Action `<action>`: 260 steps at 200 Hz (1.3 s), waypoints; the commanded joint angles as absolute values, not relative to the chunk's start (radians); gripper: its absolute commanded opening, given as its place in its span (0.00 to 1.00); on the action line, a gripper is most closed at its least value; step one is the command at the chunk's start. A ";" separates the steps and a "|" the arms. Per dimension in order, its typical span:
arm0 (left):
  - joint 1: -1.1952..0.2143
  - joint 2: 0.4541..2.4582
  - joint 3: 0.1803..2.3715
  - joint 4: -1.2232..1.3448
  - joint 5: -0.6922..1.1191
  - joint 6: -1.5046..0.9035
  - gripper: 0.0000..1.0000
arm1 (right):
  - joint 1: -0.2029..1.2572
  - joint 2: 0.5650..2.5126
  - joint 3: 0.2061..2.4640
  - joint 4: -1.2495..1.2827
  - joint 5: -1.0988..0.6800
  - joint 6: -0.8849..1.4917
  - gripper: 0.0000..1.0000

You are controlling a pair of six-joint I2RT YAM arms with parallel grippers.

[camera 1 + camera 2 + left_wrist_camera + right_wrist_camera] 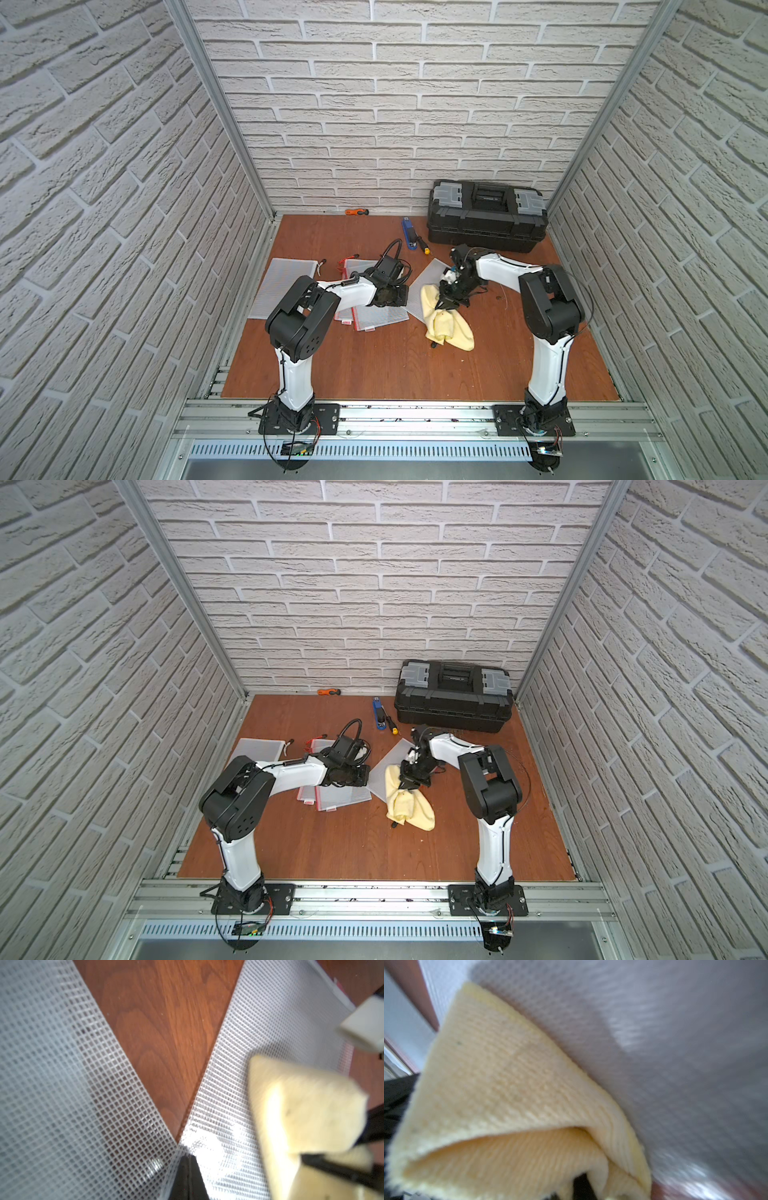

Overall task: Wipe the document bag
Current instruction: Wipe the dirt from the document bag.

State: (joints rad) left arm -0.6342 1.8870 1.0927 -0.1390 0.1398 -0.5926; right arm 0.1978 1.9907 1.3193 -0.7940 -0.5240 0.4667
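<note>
top views: wooden table point(374, 365). the document bag point(432, 272), clear mesh, lies flat near the middle and is partly covered by a yellow cloth point(451, 332). the right gripper point(446, 305) points down, clamped on the bunched cloth over the bag; same in both top views point(409, 785). the left gripper point(402, 296) is low at the bag's left corner, jaws together. a stack of mesh bags point(382, 318) sits under the left arm, and one more mesh bag point(286, 286) lies far left. a black toolbox point(486, 216) is at the back wall, with a blue stapler point(409, 235) beside it and an orange-handled tool point(356, 212) at the wall.

left wrist: the left gripper point(188, 1178) tips are pressed together, sitting on the document bag point(259, 1022) corner; cannot tell if mesh is pinched between them. the stack edge point(52, 1084) is close beside the bag, with bare table point(155, 1032) between them. the cloth point(301, 1105) lies on the bag, blurred.

right wrist: the folded cloth point(508, 1084) fills the view, lying on the document bag point(675, 1043). the gripper tips are mostly buried in the cloth. blurry.
</note>
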 commanded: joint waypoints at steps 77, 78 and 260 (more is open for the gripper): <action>-0.636 1.897 1.063 -0.254 0.119 -0.572 0.00 | 0.128 1.872 1.366 -0.901 -0.493 0.400 0.02; -0.636 1.896 1.063 -0.253 0.119 -0.572 0.00 | 0.135 1.872 1.367 -0.898 -0.494 0.403 0.02; -0.637 1.881 1.072 -0.266 0.130 -0.571 0.00 | 0.026 2.086 1.620 -0.993 -0.297 0.448 0.02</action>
State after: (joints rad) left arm -0.6342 1.8767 1.0927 -0.1730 0.1394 -0.5774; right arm 0.0757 2.1696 1.6611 -0.9298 -0.3588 0.4969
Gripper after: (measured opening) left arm 0.042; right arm 0.063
